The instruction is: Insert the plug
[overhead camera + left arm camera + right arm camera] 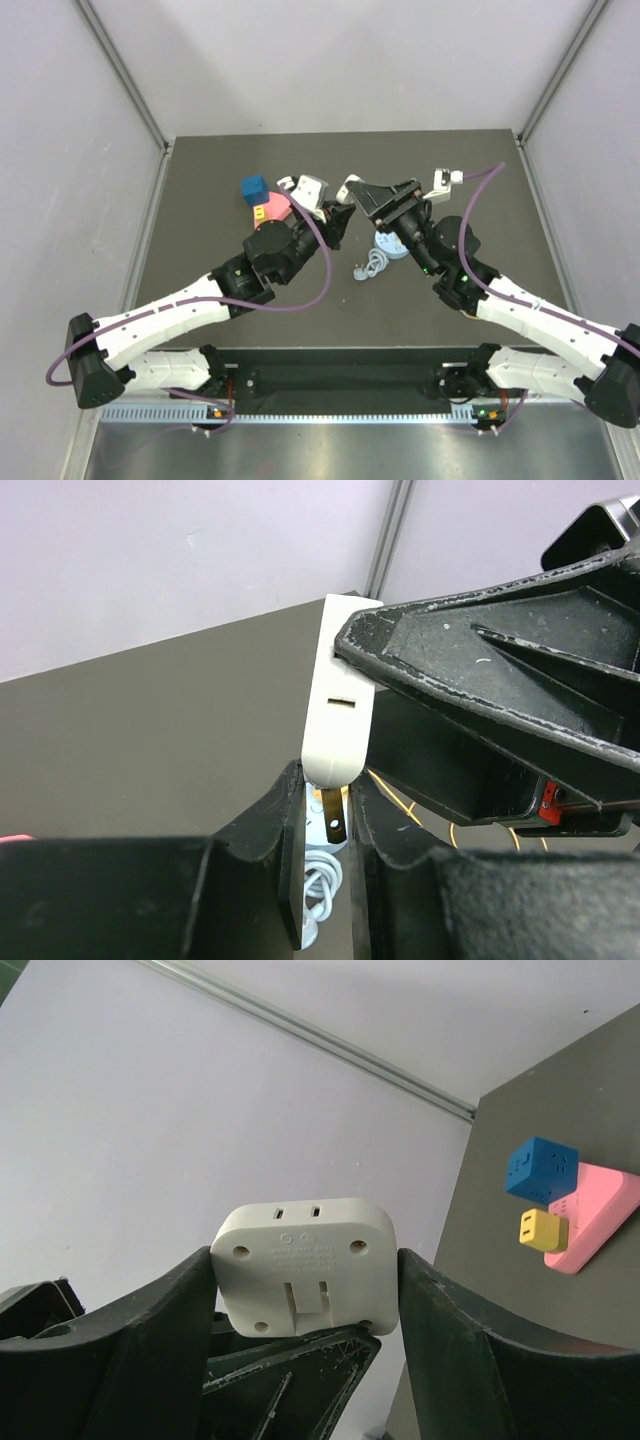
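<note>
My right gripper grips a white wall adapter and holds it above the table, socket slots up. In the left wrist view the adapter hangs edge-on with a metal prong pointing down. My left gripper stands narrow around that prong, its fingertips against the adapter's lower end. The two grippers meet mid-table. A small yellow block with two slots, the plug, rests against a pink piece. A thin yellow-orange wire loops on the table; its end is hidden.
A blue cube sits beside the pink piece at the left back. A light-blue round disc with a coiled grey cord lies under the grippers. The dark mat ends at the grey walls.
</note>
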Robot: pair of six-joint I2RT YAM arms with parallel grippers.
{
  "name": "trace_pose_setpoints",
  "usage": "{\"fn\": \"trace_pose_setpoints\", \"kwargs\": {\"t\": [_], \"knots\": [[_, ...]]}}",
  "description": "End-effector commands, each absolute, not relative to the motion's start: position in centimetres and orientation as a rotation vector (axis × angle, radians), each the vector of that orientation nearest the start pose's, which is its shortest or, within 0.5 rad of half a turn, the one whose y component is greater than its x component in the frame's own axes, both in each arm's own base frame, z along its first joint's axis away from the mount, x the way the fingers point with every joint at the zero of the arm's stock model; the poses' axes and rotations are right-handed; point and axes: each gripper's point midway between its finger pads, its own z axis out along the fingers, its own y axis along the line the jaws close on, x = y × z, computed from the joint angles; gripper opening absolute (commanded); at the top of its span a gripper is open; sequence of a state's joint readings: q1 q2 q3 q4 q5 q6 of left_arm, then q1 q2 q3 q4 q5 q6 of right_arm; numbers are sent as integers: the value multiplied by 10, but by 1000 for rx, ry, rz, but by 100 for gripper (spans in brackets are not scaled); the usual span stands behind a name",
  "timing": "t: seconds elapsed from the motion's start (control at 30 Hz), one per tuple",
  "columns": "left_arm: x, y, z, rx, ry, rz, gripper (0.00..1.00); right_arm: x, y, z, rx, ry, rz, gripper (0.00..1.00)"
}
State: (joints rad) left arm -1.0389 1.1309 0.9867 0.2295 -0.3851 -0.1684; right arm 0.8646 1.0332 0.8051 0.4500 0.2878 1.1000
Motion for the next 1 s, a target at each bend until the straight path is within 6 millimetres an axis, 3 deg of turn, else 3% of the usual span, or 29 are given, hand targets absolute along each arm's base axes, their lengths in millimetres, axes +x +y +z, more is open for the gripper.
{"fn": "trace_pose_setpoints", "kwargs": {"t": [0.0,0.17,0.2,0.23,0.3,0.33,0.4,0.5,0.67,0.73,0.87,0.97], "knots": [[240,-322,383,349,1400,-806,0,248,289,400,372,1385,1477,25],[204,-325,390,480,1393,-960,0,233,267,400,161,1382,1320,52],[199,-323,387,503,1410,-968,0,225,255,411,108,1354,1309,63],[196,-321,393,498,1424,-986,0,223,252,398,59,1412,1255,69],[181,-317,384,581,1481,-1012,0,214,234,409,-51,1389,1155,82],[176,-314,388,589,1494,-1029,0,208,232,393,-116,1462,1118,85],[156,-314,386,677,1513,-1105,0,199,220,405,-209,1434,1053,89],[135,-316,393,761,1513,-1201,0,180,220,403,-405,1473,1017,90],[107,-324,396,929,1512,-1364,0,136,242,407,-755,1451,1151,89],[96,-325,395,1000,1507,-1430,0,127,247,406,-809,1447,1204,89],[91,-328,392,1056,1504,-1496,0,120,253,401,-851,1453,1264,86],[88,-327,394,1078,1473,-1530,0,118,259,393,-871,1480,1306,79]]}}
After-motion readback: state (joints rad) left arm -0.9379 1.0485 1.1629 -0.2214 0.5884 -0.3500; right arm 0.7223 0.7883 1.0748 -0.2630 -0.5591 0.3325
